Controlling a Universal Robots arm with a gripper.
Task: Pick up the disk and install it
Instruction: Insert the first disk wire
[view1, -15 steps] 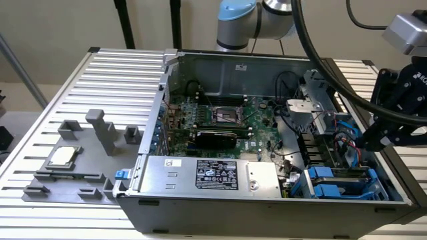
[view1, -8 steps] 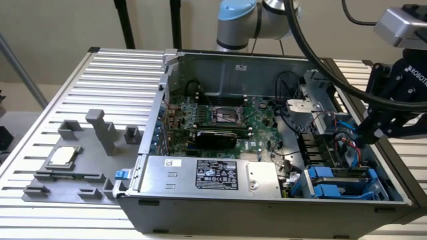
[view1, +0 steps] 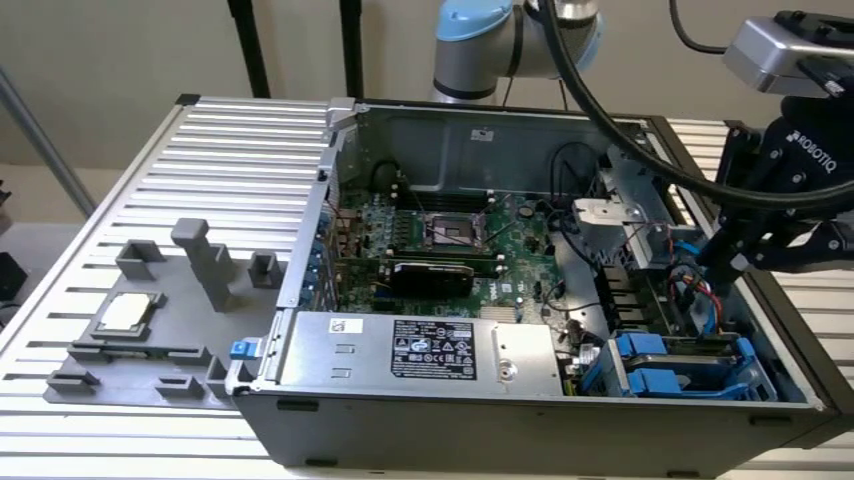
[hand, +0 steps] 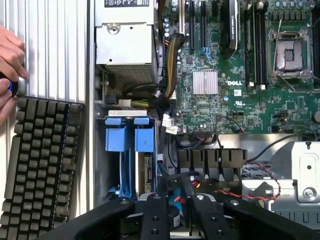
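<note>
One blue cage (view1: 687, 365) sits in our open case (view1: 534, 420); board (hand: 240, 90) reads DELL; gripper (hand: 175, 210) marked ROBOTIQ, fingers' state unclear.

Open computer case (view1: 400, 420), green motherboard (hand: 240, 80), black keyboard (hand: 40, 165) beside it.

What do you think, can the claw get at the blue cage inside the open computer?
Probably yes: the claw hangs over the case's open top, close to the blue cage, and nothing covers it. Loose cables nearby might crowd it.
</note>
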